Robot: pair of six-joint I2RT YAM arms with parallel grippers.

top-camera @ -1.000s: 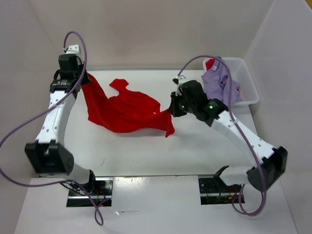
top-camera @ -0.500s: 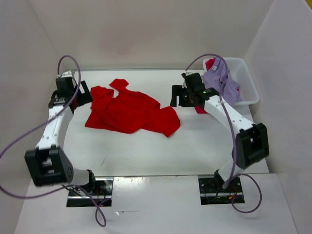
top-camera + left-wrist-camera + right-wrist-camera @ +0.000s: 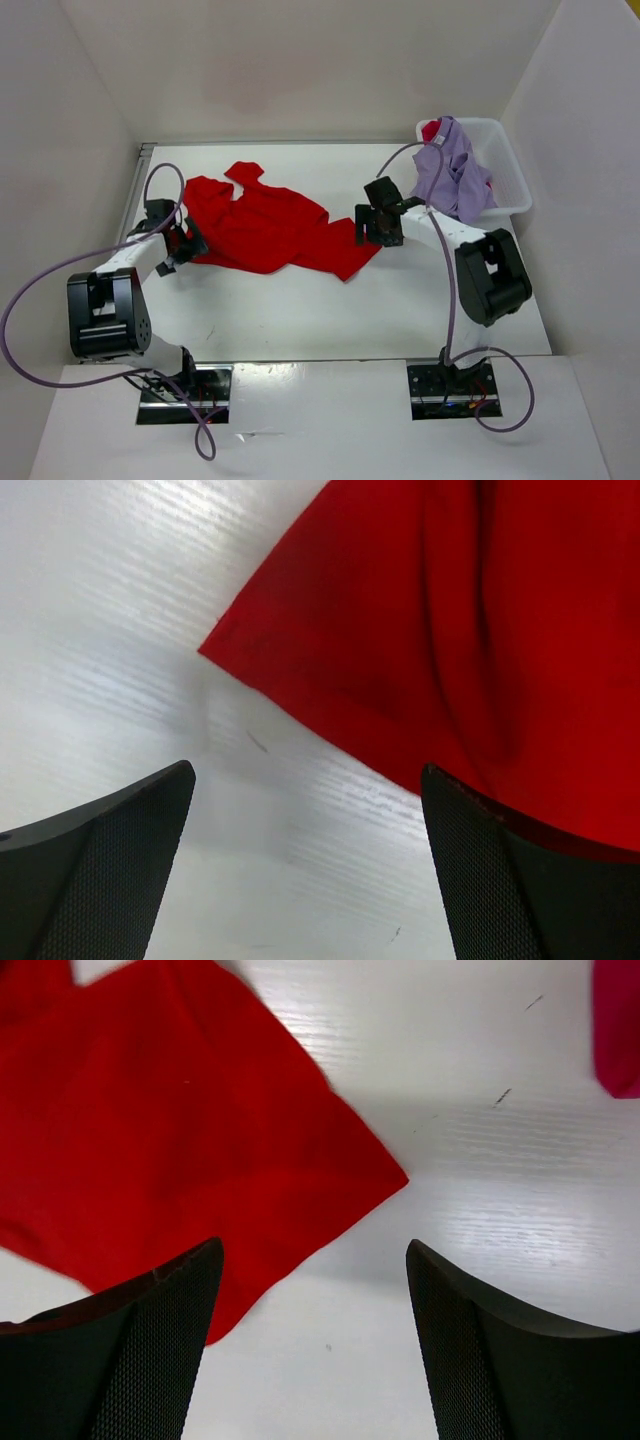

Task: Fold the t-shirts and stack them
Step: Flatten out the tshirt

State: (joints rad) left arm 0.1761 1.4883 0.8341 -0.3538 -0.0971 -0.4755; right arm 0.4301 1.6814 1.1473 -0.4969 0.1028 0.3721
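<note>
Three t-shirts point(image 3: 265, 225), one white bin point(image 3: 506, 211), two arms point(image 3: 128, 258)

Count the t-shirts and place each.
3: bright red t-shirt on the table; lavender t-shirt draped over the white bin; crimson t-shirt peeking out behind it. Others may be hidden inside.

My right gripper point(image 3: 313, 1250) shows as two black, mesh-textured fingers point(image 3: 130, 1360) spread wide, white table point(image 3: 500, 1210) showing between them. A bright red t-shirt point(image 3: 180, 1130) lies to the left, one corner pointing right. A sliver of pinkish crimson cloth point(image 3: 618, 1030) shows at the right edge.
</note>
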